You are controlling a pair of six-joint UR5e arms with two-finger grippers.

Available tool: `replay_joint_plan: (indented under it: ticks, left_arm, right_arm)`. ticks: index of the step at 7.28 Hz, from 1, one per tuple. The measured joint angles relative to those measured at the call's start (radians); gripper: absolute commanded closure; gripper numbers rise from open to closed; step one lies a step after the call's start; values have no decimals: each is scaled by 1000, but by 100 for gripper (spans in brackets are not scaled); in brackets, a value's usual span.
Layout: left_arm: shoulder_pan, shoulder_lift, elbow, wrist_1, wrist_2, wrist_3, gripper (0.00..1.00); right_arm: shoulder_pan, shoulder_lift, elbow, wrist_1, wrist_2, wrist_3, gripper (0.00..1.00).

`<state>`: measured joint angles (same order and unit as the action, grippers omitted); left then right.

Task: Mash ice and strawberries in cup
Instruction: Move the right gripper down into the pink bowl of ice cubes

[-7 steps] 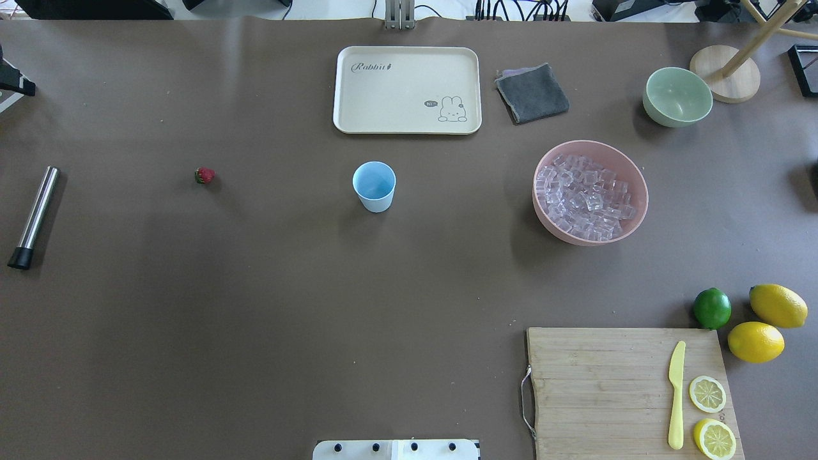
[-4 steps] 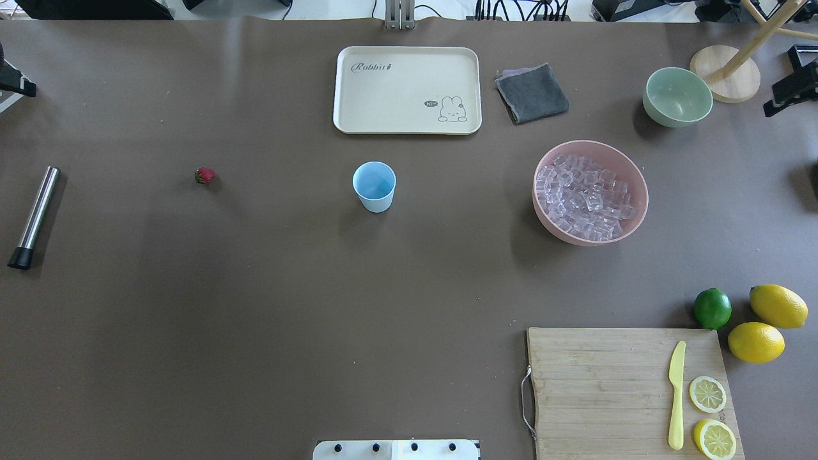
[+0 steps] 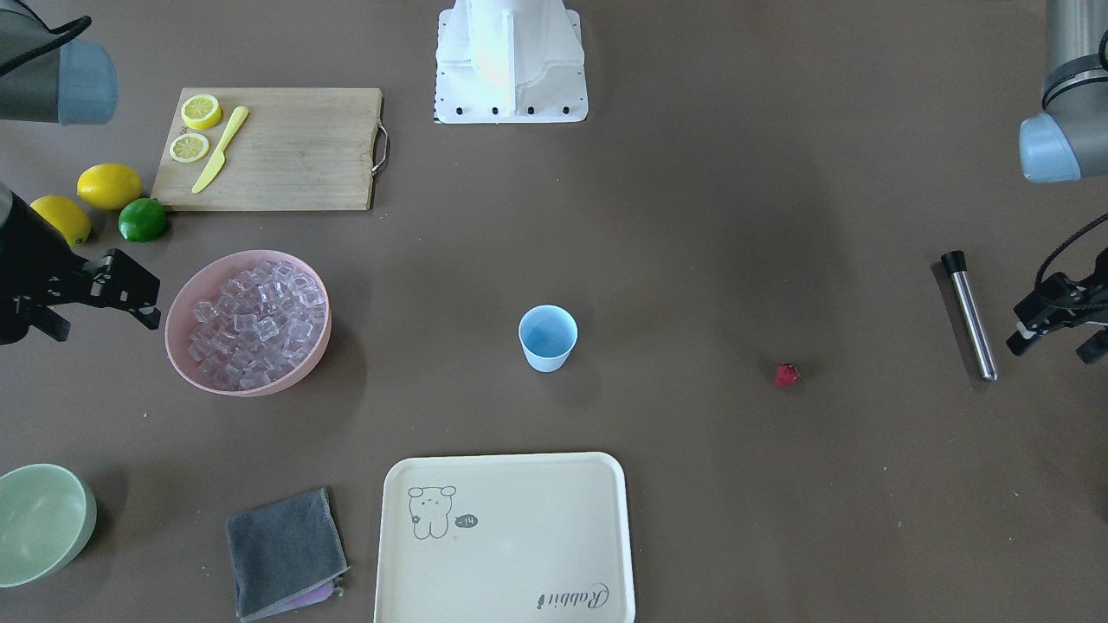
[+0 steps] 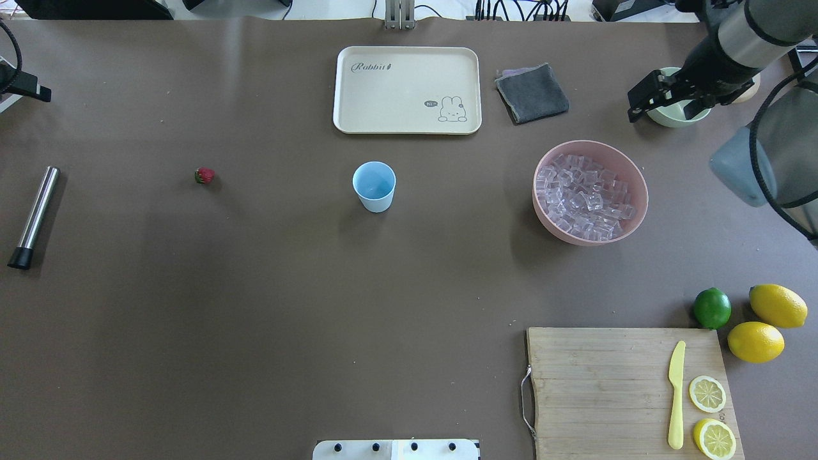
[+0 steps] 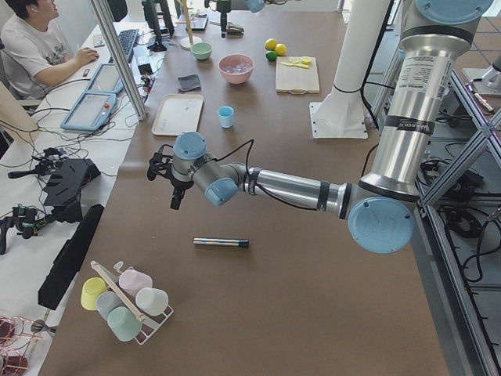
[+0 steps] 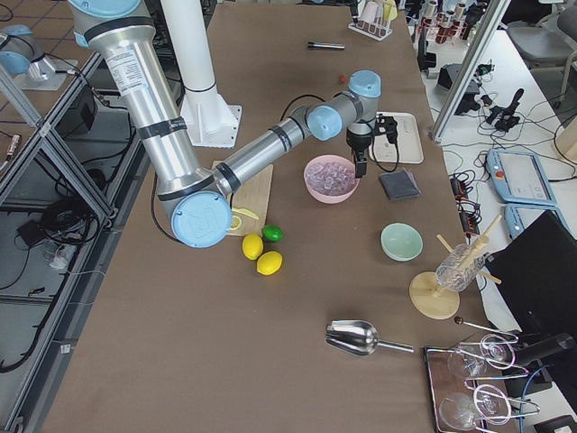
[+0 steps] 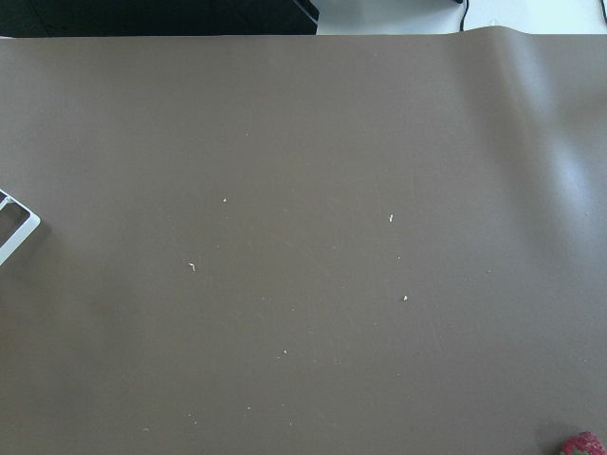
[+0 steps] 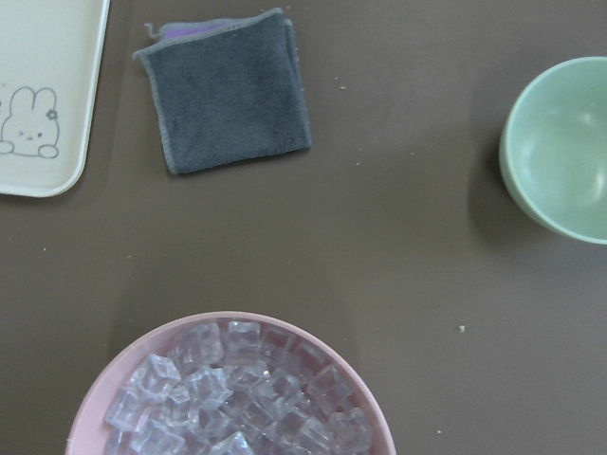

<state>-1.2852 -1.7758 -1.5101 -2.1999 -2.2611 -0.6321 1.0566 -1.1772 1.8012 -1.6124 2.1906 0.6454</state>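
The light-blue cup [image 4: 374, 185] [image 3: 547, 337] stands upright at the table's middle, and I see nothing in it. A small red strawberry [image 4: 204, 175] [image 3: 786, 374] lies on the table well to its left; it also shows at the corner of the left wrist view [image 7: 580, 444]. Clear ice [image 4: 585, 195] [image 8: 237, 398] fills the pink bowl [image 4: 543, 220]. My right gripper [image 4: 634, 102] [image 3: 149, 298] hangs open and empty beyond that bowl, short of the green bowl. Open and empty too, my left gripper [image 3: 1047, 346] hovers at the far left by the steel muddler [image 4: 35, 217].
A cream tray [image 4: 406, 124] and a grey cloth [image 4: 532, 92] lie behind the cup. The green bowl [image 8: 560, 147] sits at the back right. Front right are a cutting board [image 4: 601, 390] with a yellow knife and lemon slices, two lemons and a lime [image 4: 712, 308].
My right arm has swung in from the right edge, its gripper now short of the green bowl, near the pink bowl. The left gripper has edged slightly inward. Nothing on the table moved.
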Motion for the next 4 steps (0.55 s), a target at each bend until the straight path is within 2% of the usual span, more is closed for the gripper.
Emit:
replay_joint_plan:
  ticks: [2, 4]
  left_arm:
    - [5, -2, 2, 0, 0, 0, 3]
    - [6, -5, 2, 0, 0, 1, 3]
  right_arm:
    - [-114, 10, -3, 11, -89, 40, 5]
    - [-182, -16, -19, 69, -142, 57, 4]
